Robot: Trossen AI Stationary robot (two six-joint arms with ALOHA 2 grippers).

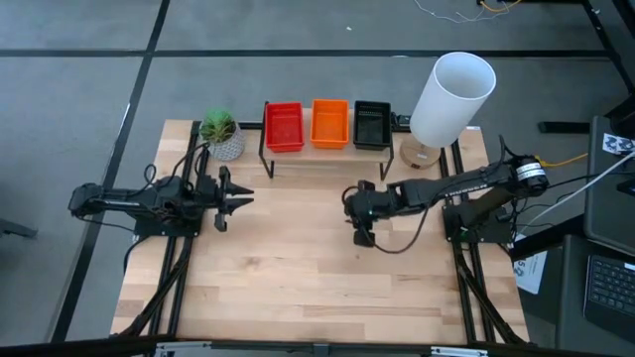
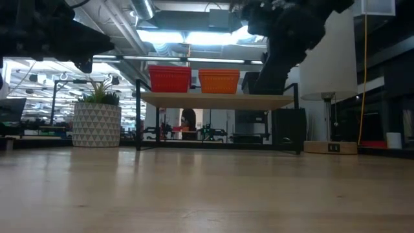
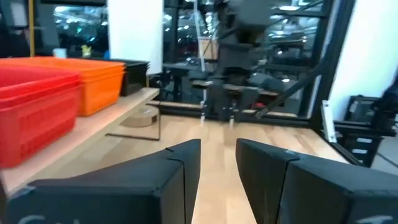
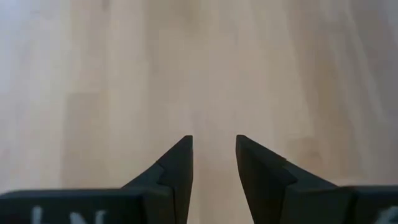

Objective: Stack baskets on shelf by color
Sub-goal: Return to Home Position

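Observation:
Three basket stacks sit side by side on the shelf (image 1: 319, 155) at the table's far edge: red (image 1: 284, 126), orange (image 1: 330, 123) and black (image 1: 372, 124). The low view shows the red basket (image 2: 169, 78) and the orange basket (image 2: 218, 81) resting on the plank (image 2: 213, 100); my right arm partly hides the black one. My left gripper (image 1: 246, 201) is open, raised over the table's left half and pointing toward the right (image 3: 217, 144). My right gripper (image 1: 362, 236) is open and points down at bare wood near the table's middle (image 4: 213, 140).
A potted green plant (image 1: 221, 134) stands left of the shelf. A white lamp (image 1: 451, 94) on a wooden base (image 1: 422, 156) stands to the shelf's right. Bare tabletop (image 1: 298, 278) stretches from both grippers to the near edge.

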